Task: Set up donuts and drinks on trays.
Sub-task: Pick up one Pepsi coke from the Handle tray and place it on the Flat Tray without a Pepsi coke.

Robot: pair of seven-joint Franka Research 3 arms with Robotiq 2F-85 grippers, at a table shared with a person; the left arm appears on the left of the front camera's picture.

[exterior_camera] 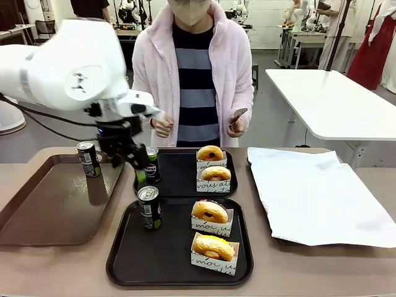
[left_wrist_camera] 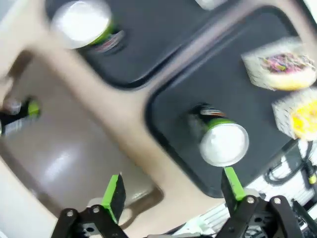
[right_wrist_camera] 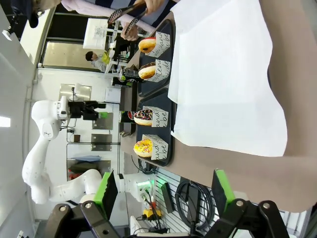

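I'm seeing my left arm [exterior_camera: 68,68] showing a bulky white shell, with black cables trailing behind it and a black wrist just above the left gripper [exterior_camera: 133,162]. That gripper's black fingers are wearing green pads [left_wrist_camera: 114,194]. The right gripper [right_wrist_camera: 163,191] is showing the same black linkages, silver screws and green pads [right_wrist_camera: 221,188].

trays [exterior_camera: 179,260]: black – both alike
cans [exterior_camera: 149,208]: black, silver tops, green accents, red-white-blue logo
donuts [exterior_camera: 213,246]: golden-brown dough, differing toppings
holders [exterior_camera: 213,263]: white paper, dark script print
side tray [exterior_camera: 55,204]: brown
paper sheet [exterior_camera: 315,192]: white
person's top [exterior_camera: 195,86]: pink over grey-and-navy stripes
gripper pads [left_wrist_camera: 115,193]: green – on black fingers
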